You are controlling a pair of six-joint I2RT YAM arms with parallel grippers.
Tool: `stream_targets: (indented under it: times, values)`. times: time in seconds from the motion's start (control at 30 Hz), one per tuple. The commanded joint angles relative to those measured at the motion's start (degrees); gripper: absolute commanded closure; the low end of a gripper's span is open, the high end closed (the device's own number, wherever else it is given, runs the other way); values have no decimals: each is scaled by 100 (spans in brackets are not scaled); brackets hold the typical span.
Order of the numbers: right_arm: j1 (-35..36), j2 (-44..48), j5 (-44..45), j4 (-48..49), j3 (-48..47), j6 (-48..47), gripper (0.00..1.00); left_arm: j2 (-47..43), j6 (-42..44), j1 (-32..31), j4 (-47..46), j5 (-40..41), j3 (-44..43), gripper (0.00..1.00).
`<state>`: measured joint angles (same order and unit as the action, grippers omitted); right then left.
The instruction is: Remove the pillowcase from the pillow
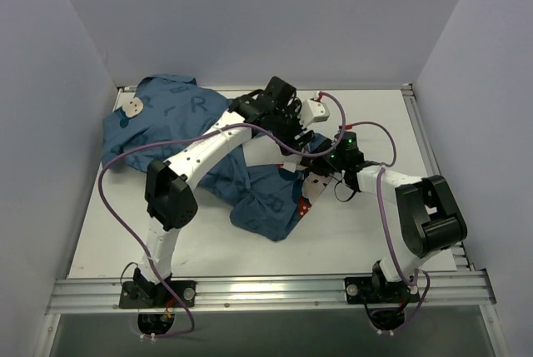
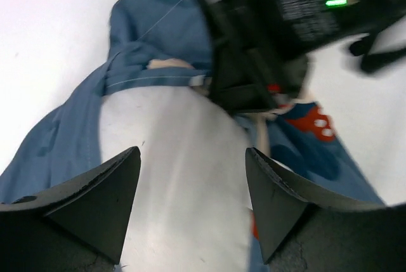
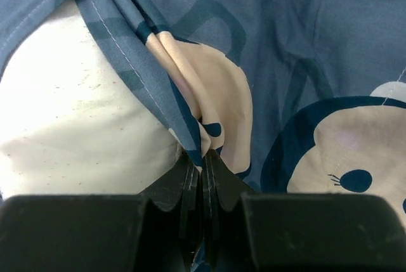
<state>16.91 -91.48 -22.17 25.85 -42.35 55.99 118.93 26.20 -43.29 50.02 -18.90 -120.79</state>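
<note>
The right gripper [image 3: 202, 158] is pressed together on a bunched fold of the pillowcase [image 3: 285, 44], pinching the stitched blue hem right where the cloth meets the bare white pillow [image 3: 82, 113]. The left gripper [image 2: 192, 155] hangs spread wide over the pillow's uncovered part, just beside that pinched hem; whether it touches I cannot tell. The rest of the pillowcase lies rumpled on the white table [image 1: 358, 232]. Beyond the pillowcase, plain pale walls [image 1: 250, 16] close round on three sides, and a metal rail [image 1: 266, 290] runs along its near side
</note>
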Motion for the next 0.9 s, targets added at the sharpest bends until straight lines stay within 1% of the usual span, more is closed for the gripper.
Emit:
stream_targets:
  times: [0.0, 0.07, 0.2, 0.3, 0.33, 0.4, 0.43, 0.47, 0.5, 0.57, 0.6, 0.63, 0.7, 0.73, 0.77, 0.87]
  values:
    - [-30, 210, -94, 175, 148, 88, 100, 630, 87, 189, 149, 1009, -138, 24]
    - [-38, 236, -42, 123, 165, 79, 100, 640, 175, 154, 70, 1090, 90, 24]
    - [-91, 289, 11, 105, 200, 79, 100, 350, 456, -13, -255, 1090, 915, 24]
    - [-135, 333, 72, 9, 218, 88, 100, 236, 509, -4, -256, 985, 1031, 25]
    - [-144, 368, 99, -27, 218, 70, 100, 253, 509, -4, -247, 993, 1031, 28]
    - [-179, 394, 143, -106, 201, 35, 100, 297, 544, -13, -186, 993, 1023, 44]
    - [-205, 447, 178, -219, 175, 18, 100, 323, 553, 4, -168, 1063, 1005, 70]
    - [-266, 473, 231, -316, 139, -78, 100, 323, 527, 13, -151, 1124, 1005, 92]
    - [-302, 517, 301, -595, 96, -140, 100, 306, 518, 48, -142, 1151, 1022, 98]
    - [-381, 649, 625, -922, -71, -402, 100, 131, 544, 136, -150, 1160, 1163, 98]
    - [-459, 675, 783, -1306, -150, -509, 100, 26, 553, 162, -211, 1212, 1268, 98]
    - [-495, 719, 959, -1493, -221, -623, 100, -237, 623, 189, -282, 1378, 1408, 98]
    - [-513, 720, 1600, -1975, -493, -1027, 100, -571, 764, 215, -589, 1555, 1996, 98]
    - [-504, 693, 1811, -2109, -563, -1133, 100, -912, 851, 224, -668, 1625, 2224, 98]
    - [-513, 676, 2031, -2214, -634, -1212, 100, -1081, 878, 294, -773, 1635, 2670, 98]
    - [-592, 597, 2147, -2347, -573, -1397, 100, -1749, 1053, 470, -792, 1434, 3245, 98]
